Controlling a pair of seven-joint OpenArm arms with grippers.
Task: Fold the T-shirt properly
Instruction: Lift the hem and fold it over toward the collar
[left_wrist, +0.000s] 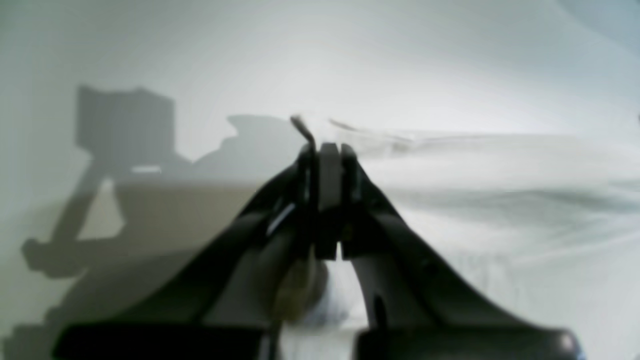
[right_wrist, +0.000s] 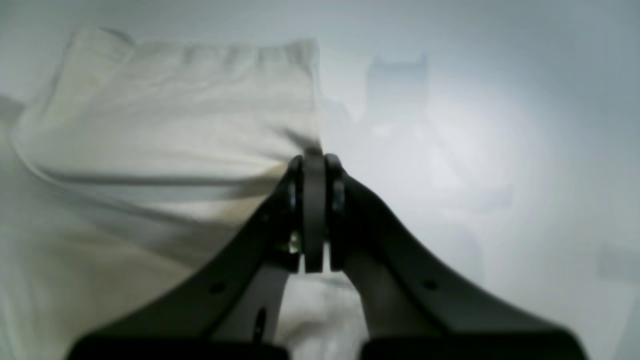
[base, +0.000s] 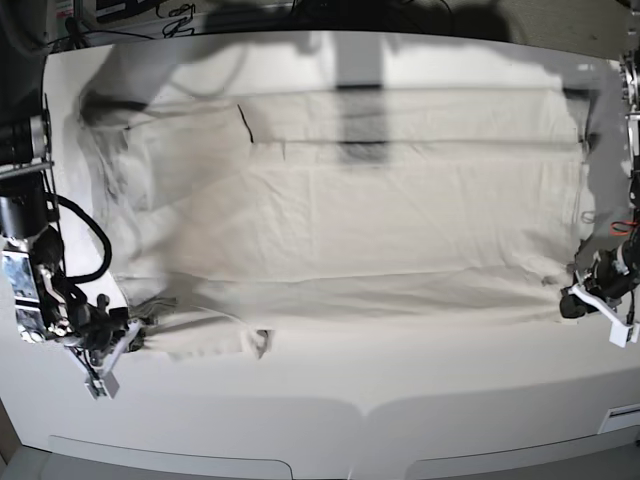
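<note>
In the left wrist view, the left gripper (left_wrist: 330, 150) has its fingers (left_wrist: 350, 165) pressed together at mid-frame, with a thin strip of cloth caught at their tips. The shirt (left_wrist: 490, 200) spreads pale and creased to the right of the fingers and beneath them. To the left lies the bare white tabletop (left_wrist: 210, 60), crossed by the arm's dark shadow (left_wrist: 125, 120). The picture is blurred, so finer detail of the pinch cannot be made out.

In the right wrist view, the right gripper (right_wrist: 314, 161) also shows its fingers (right_wrist: 334, 172) closed tight, nipping an edge of the shirt (right_wrist: 165, 115) right at the tips. The cloth fills the left half, drawn into folds that run toward the fingers. The tabletop (right_wrist: 500, 150) on the right is white, with a faint shadow on it.

In the base view, the shirt (base: 380, 210) lies flat across the middle of the tabletop (base: 330, 380), its long side running left to right, lightly wrinkled. The right gripper (base: 128, 340) sits at the shirt's near-left corner, where the cloth bunches. The left gripper (base: 578, 298) sits at the near-right corner, touching the cloth edge. Both arms stand at the tabletop's outer sides, well apart from each other.
</note>
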